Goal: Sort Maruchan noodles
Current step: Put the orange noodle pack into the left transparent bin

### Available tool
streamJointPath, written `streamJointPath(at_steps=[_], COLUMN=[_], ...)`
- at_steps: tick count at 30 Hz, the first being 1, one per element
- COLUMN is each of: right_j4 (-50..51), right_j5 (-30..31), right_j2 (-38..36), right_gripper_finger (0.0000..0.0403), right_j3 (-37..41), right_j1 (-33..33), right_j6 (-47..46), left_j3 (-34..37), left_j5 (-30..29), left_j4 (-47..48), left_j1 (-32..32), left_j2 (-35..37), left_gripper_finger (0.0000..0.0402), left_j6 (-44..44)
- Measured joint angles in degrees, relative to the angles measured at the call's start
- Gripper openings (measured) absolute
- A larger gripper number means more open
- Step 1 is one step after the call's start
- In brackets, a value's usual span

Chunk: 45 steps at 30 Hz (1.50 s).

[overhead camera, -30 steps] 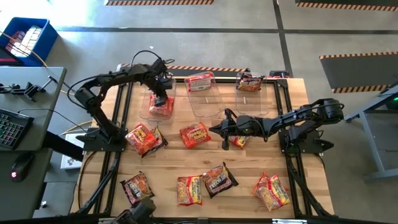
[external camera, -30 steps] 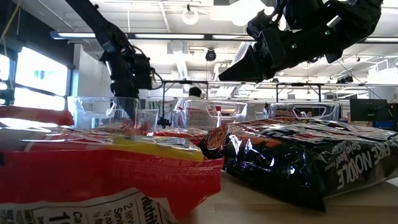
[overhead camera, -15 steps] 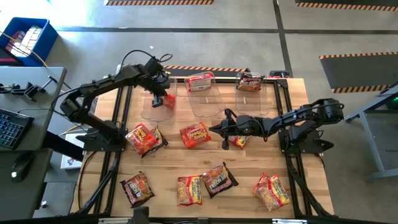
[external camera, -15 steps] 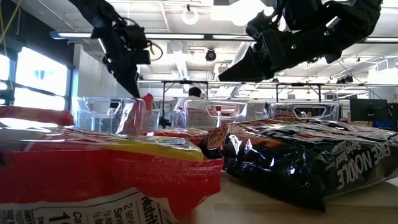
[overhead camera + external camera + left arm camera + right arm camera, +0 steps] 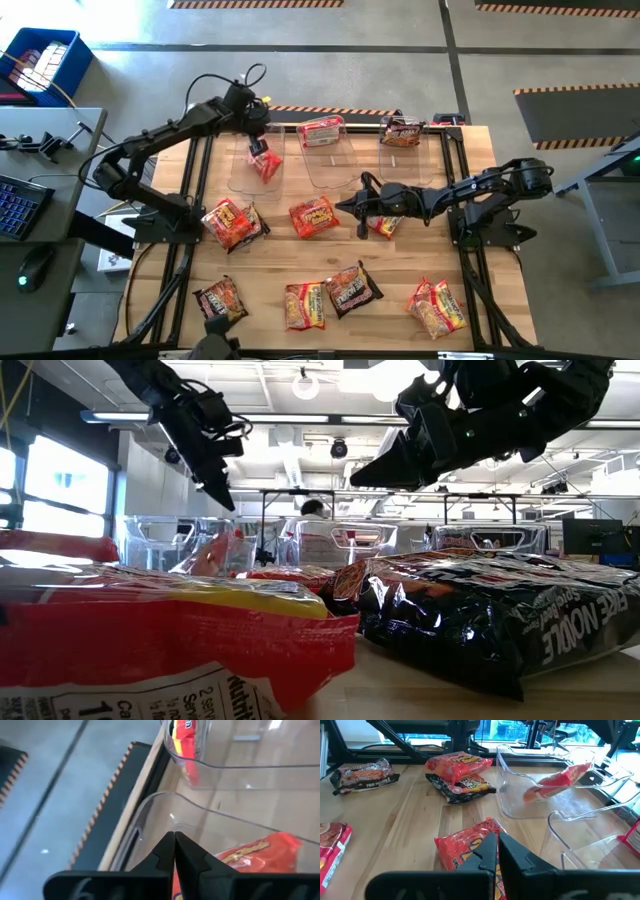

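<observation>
Left gripper (image 5: 256, 143) hangs over the left clear bin (image 5: 240, 180), fingers pinched together on nothing, and an orange-red packet (image 5: 265, 163) sits tilted inside that bin just beneath it. The middle bin (image 5: 335, 175) and right bin (image 5: 418, 170) each hold a packet at the far end. Right gripper (image 5: 343, 205) hovers mid-table, clenched and empty, beside an orange packet (image 5: 313, 215). More Maruchan noodles (image 5: 340, 292) lie scattered along the near edge of the wooden table (image 5: 270, 258).
</observation>
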<state>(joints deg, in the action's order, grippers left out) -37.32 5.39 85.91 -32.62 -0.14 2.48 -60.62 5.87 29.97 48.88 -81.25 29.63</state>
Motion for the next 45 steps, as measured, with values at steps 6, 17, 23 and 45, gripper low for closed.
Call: streamJointPath(at_steps=[6,17,23,45], right_j4=[0.0,-0.2,-0.2,-0.2], right_j5=[0.0,-0.6,-1.4,-1.6], right_j2=[0.0,0.0,0.0,0.0], right_gripper_finger=[0.0002,0.0002,0.0002,0.0002], right_j3=[0.0,0.0,0.0,0.0], right_j1=[0.0,0.0,0.0,-1.7], right_j6=[0.1,0.5,0.0,0.0], left_j3=[0.0,0.0,0.0,0.1], left_j5=[3.3,1.2,0.5,5.2], left_j4=[3.5,10.0,5.4,0.2], left_j1=[-1.0,-2.3,-0.3,0.9], left_j2=[0.0,-5.3,-14.2,-22.0], left_gripper_finger=[0.0044,0.0149,0.0183,0.0013], left_j6=[-0.7,-5.9,-10.0,-10.0])
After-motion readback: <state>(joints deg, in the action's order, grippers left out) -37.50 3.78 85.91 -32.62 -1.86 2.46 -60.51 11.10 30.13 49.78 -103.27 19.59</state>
